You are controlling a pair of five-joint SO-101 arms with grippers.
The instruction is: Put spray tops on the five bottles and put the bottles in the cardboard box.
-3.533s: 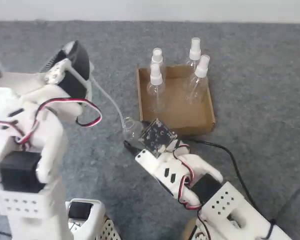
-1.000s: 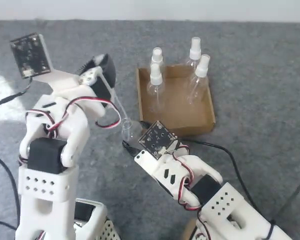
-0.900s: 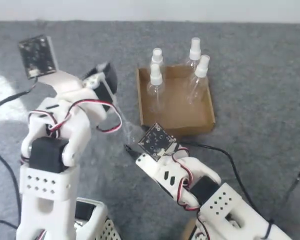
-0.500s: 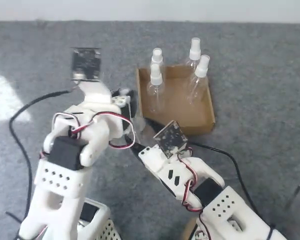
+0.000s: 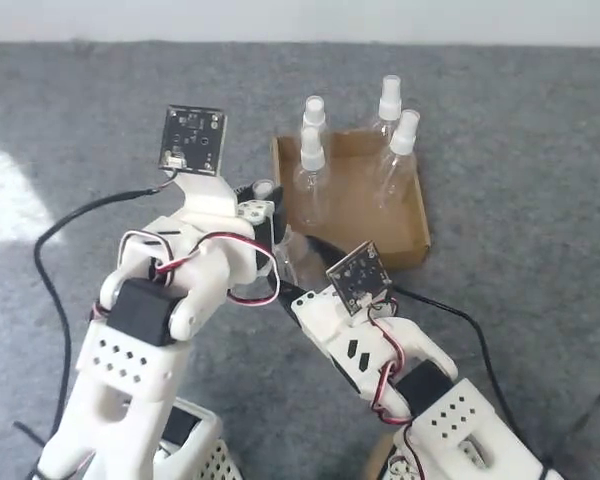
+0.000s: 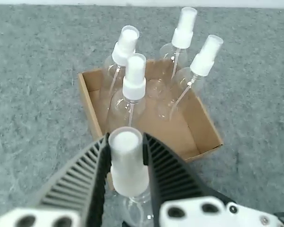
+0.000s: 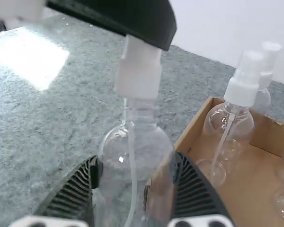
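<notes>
A clear bottle [image 5: 291, 256] is held upright in the air at the front left corner of the cardboard box [image 5: 424, 226], with my right gripper [image 5: 298, 278] shut around its round body [image 7: 135, 156]. My left gripper [image 6: 125, 142] is shut on a white spray top [image 6: 127, 158] directly above the bottle's neck. The top [image 7: 138, 68] sits just over the neck and its thin tube hangs down inside the bottle. Several bottles with spray tops [image 5: 311, 170] stand in the box, the nearest one [image 6: 132, 85] just beyond the left gripper.
The table is covered in grey carpet. A black cable [image 5: 60, 230] trails off the left arm and another cable [image 5: 480, 340] runs beside the right arm. A white perforated base [image 5: 185, 445] sits at the near edge. The box's front half [image 5: 365, 225] holds nothing.
The left arm swung in from the left with the spray top and brought it down over the bottle, the tube going into the neck. The right gripper shifted the bottle slightly toward the box.
</notes>
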